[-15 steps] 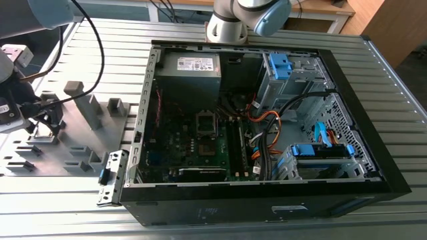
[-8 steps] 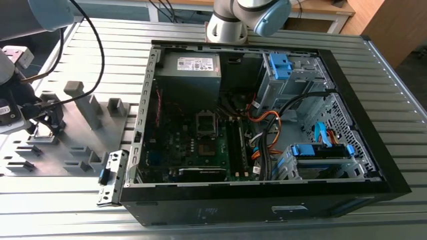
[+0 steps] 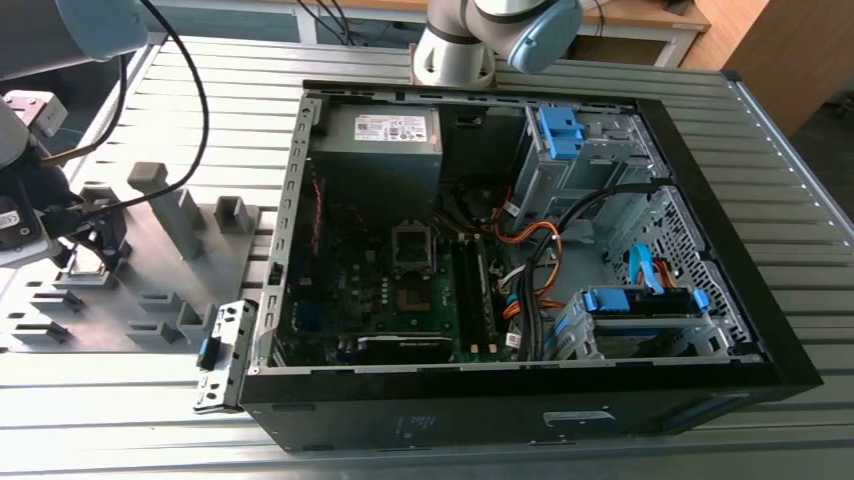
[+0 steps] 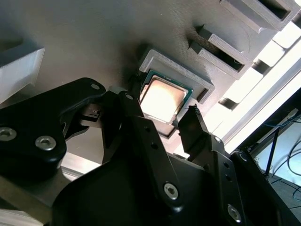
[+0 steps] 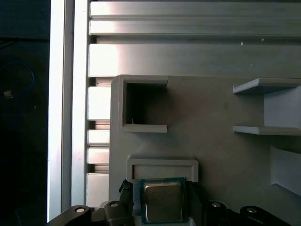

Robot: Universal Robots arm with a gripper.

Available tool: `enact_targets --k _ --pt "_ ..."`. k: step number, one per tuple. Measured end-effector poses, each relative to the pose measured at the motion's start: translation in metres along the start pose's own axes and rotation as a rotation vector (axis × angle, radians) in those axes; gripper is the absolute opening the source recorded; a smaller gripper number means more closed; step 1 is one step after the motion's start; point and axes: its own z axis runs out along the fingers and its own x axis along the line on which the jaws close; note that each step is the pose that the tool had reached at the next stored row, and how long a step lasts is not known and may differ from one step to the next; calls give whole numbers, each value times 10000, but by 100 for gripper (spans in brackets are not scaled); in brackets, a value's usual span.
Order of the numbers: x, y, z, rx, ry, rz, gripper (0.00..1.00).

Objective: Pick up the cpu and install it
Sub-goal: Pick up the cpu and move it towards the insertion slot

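I am seeing the cpu (image 4: 162, 99), a small flat square chip with a silver-grey metal lid on a green board, lying level in a shallow pocket (image 4: 178, 70) with a raised grey plastic frame. In the first wrist view the cpu (image 5: 162, 200) is sitting just below that frame (image 5: 162, 165), near one edge of the plate that carries it.

The black two-fingered gripper (image 4: 162, 109) is open around the cpu. Its fingers (image 4: 141, 127) are standing beside two opposite edges of the chip, which is lying seated in the pocket. The first wrist view is showing the gripper (image 5: 160, 190) open wider than the chip in the same way.

The pocket is part of a grey plastic fixture plate (image 5: 211, 108) with other slots and upright holders.

In the exterior view the fixture plate (image 3: 160, 300) is lying on a ribbed aluminium table (image 3: 120, 400), along the table's edge on the exterior view's left, and the gripper (image 3: 83, 250) is hanging low over it.

Close beside the plate, across the middle of the table, a black computer case (image 3: 747, 330) is lying open on its side, showing a dark green motherboard (image 3: 360, 280) with a rectangular metal-framed socket (image 3: 411, 245).
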Motion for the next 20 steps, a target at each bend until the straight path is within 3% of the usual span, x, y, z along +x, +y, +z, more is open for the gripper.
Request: enact_targets --k 12,15,20 --pt "0 1 -20 1 0 1 59" --pt "1 0 -20 59 1 -16 59" --pt "0 0 -20 62 -4 -17 59"
